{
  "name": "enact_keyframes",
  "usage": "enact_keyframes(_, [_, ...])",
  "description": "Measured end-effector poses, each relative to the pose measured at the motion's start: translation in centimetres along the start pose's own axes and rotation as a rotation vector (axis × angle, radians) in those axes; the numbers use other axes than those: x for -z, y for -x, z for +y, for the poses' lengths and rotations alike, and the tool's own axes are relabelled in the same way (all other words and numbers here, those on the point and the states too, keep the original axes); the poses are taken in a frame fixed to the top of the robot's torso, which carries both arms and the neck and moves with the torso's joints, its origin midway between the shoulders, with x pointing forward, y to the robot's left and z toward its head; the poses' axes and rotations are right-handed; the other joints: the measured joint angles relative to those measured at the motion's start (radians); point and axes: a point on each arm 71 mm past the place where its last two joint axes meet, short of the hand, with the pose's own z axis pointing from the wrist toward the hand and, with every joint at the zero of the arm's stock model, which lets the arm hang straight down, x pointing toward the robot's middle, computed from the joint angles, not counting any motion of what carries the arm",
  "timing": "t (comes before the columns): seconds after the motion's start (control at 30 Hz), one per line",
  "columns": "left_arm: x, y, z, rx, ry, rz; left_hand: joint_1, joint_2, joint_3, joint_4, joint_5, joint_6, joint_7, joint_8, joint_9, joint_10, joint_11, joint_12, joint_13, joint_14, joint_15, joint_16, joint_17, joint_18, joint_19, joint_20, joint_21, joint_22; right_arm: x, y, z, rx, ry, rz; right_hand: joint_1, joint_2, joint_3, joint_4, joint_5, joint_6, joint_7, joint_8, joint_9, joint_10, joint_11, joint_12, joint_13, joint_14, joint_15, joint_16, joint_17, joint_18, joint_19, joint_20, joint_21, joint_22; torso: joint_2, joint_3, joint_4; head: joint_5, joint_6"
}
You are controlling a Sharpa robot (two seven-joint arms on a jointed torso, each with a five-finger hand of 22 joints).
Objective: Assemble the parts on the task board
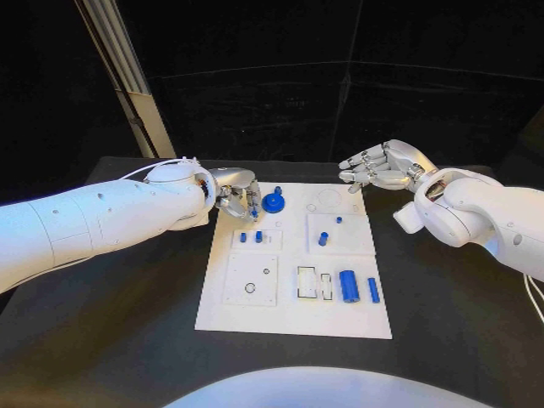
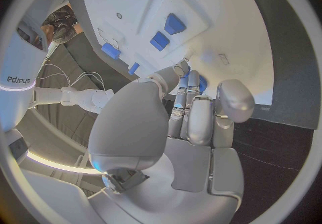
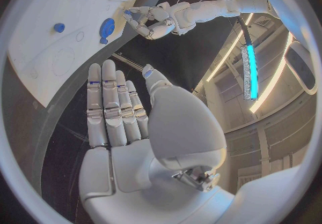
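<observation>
Task board [image 1: 294, 319] lies mid-table, blue parts [image 1: 348, 286] on it. Left hand [image 1: 235, 197], fingers curled, rests at the board's far left corner beside a round part [image 1: 276, 202]; likely gripping a small blue part. Right hand [image 1: 380, 168], fingers apart and empty, hovers off the board's far right corner.

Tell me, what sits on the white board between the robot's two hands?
In the head view, between the left hand and right hand lies the task board's far end, with a round blue part beside the left hand's fingers.

Dim surroundings, brightly lit board [image 1: 294, 293]
</observation>
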Motion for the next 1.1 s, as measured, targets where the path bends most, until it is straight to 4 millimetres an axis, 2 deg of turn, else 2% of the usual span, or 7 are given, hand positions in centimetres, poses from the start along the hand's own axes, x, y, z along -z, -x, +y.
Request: enact_keyframes(1.1, [-0.55, -0.64, -0.15, 0.002, 0.013, 0.062, 0.000, 0.000, 0.000, 0.000, 0.000, 0.000, 0.000, -0.006, 0.001, 0.007, 0.000, -0.009, 0.000, 0.000, 0.000, 0.000, -0.004, 0.000, 0.000, 0.000, -0.001, 0.002, -0.01, -0.04, 0.03, 0.000, 0.001, 0.001, 0.000, 0.000, 0.000, 0.000, 0.000, 0.000, 0.000, 0.000, 0.000, 0.000, 0.000, 0.000, 0.000, 0.000, 0.000, 0.000, 0.000, 0.000, 0.000, 0.000, 0.000, 0.000, -0.003, -0.0011, -0.0007, 0.001, -0.007])
